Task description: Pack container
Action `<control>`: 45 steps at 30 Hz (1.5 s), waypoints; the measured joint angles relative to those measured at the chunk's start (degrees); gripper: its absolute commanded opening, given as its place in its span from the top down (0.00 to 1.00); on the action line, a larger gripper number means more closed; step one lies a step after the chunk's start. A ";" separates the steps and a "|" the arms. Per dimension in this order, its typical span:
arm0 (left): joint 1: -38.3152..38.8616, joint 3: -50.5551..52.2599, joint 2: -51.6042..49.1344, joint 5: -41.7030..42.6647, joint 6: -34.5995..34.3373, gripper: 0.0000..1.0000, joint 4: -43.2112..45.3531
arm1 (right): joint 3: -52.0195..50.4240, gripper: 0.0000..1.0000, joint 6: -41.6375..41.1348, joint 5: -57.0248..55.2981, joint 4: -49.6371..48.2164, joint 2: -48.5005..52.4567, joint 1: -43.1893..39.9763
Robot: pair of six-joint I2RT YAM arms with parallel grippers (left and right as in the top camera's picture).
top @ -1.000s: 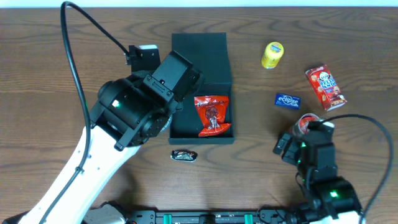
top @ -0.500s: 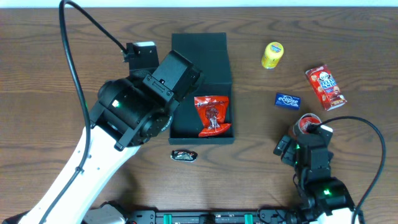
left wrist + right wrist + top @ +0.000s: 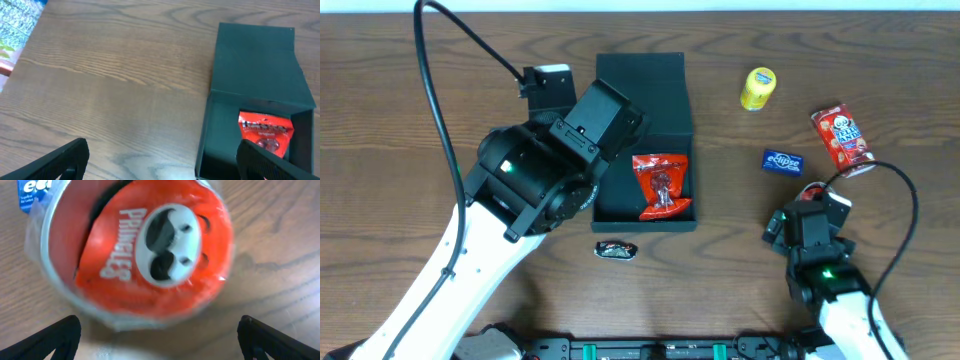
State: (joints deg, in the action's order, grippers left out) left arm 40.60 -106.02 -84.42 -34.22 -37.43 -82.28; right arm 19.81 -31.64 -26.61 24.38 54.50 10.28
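The container (image 3: 642,90) is a dark square box lying open at the table's centre, its lid folded back. It also shows in the left wrist view (image 3: 255,62). A red snack bag (image 3: 660,185) lies inside on the right (image 3: 265,131). My left gripper (image 3: 165,170) is open and empty, above the box's left wall. My right gripper (image 3: 160,345) is open, with a red Pringles can (image 3: 145,255) upright just ahead of its fingers and not between them. In the overhead view the right wrist (image 3: 808,222) covers most of that can.
A yellow tub (image 3: 757,88), a red snack box (image 3: 842,140) and a blue Eclipse gum pack (image 3: 782,161) lie at the right rear. A small dark wrapped candy (image 3: 616,250) lies in front of the box. The left arm overhangs the box's left side.
My right arm has moved down toward the Pringles can and now covers it from above. The left arm and the box have not moved.
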 measured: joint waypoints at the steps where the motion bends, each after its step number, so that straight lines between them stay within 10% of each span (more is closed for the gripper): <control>1: 0.00 0.00 0.00 -0.39 0.00 0.05 0.04 | 0.00 0.01 0.02 -0.04 -1.11 1.20 0.00; 45: -5.03 1.64 -0.11 -1.95 -0.02 0.05 0.70 | -0.17 0.01 8.07 -2.49 -27.98 18.97 -2.89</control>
State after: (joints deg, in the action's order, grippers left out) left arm 35.57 -104.38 -84.53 -36.16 -37.45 -81.58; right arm 19.64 -23.57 -29.10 -3.60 73.47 7.40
